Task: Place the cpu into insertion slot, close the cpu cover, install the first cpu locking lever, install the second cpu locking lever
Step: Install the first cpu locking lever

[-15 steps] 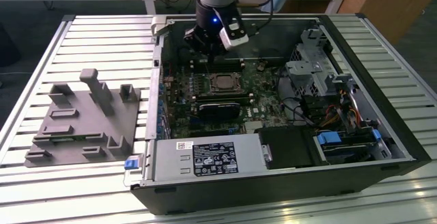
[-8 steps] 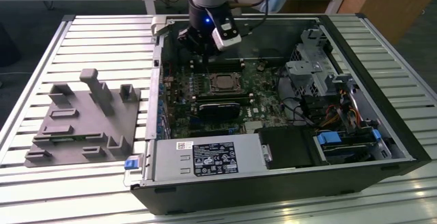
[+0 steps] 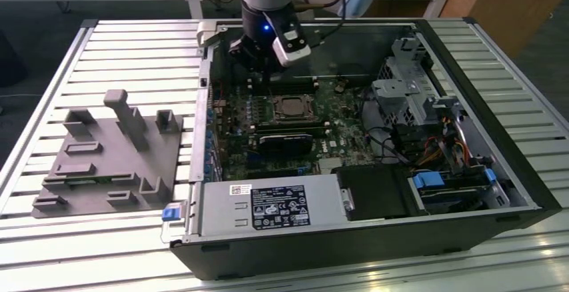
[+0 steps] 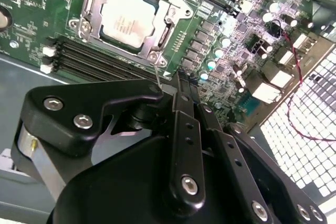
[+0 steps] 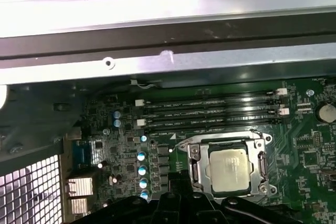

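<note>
Inside the insertion slot (image 4: pixel 80 24) the cpu (image 4: pixel 127 20) sits w/ cpu cover (image 4: pixel 160 30) down — first-lever step, I'd judge. Gripper (image 4: pixel 181 80) just beside slot, fingers (image 4: pixel 182 114) pinched together, nothing held; thin lever wire (image 4: pixel 157 73) needs precise tip contact.

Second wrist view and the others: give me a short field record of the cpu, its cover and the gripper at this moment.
cpu: silver-grey chip seated in the insertion slot
cpu cover: metal frame lying flat around the chip
gripper: shut, poised over the board beside the slot
thin metal rod: upright close by the gripper tip; contact cannot be told
setting: open computer case on a slatted table
</note>
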